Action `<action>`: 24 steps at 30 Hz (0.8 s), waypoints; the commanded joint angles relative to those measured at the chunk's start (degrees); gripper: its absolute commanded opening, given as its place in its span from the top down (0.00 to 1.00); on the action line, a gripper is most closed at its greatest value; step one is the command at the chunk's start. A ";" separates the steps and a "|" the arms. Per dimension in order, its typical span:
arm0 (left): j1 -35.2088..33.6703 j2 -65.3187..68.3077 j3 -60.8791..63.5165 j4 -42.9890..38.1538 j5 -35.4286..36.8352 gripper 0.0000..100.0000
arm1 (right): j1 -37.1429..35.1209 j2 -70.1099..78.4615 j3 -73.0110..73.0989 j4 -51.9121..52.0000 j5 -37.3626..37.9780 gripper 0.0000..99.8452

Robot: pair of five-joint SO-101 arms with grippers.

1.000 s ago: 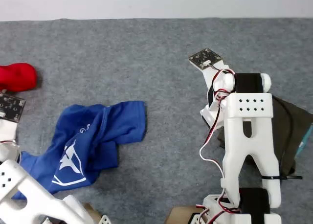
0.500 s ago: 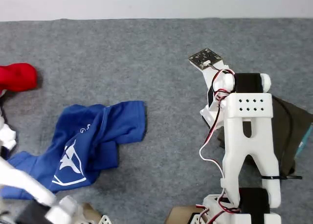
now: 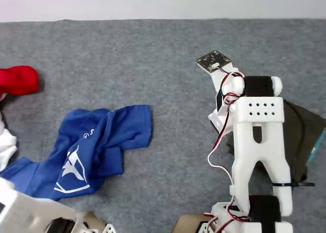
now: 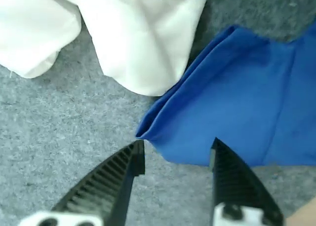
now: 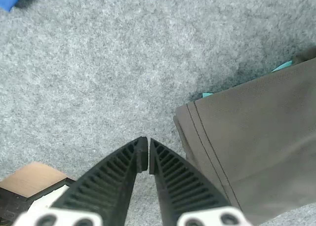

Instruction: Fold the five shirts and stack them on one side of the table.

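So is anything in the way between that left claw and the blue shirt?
Nothing visible does. The left gripper is open, and the blue shirt has its folded corner right at the fingertips, with bare grey mat beside it. The white shirt lies farther off, next to the blue one, not in the path.

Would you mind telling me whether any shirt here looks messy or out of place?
Yes: the blue shirt lies crumpled and twisted, not folded, and the red shirt is bunched in a ball off to one side. The dark shirt lies flat by comparison.
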 commanded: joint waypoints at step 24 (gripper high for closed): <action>-0.35 23.21 -14.90 7.91 -5.01 0.87 | -2.86 1.54 -0.70 0.92 0.44 0.98</action>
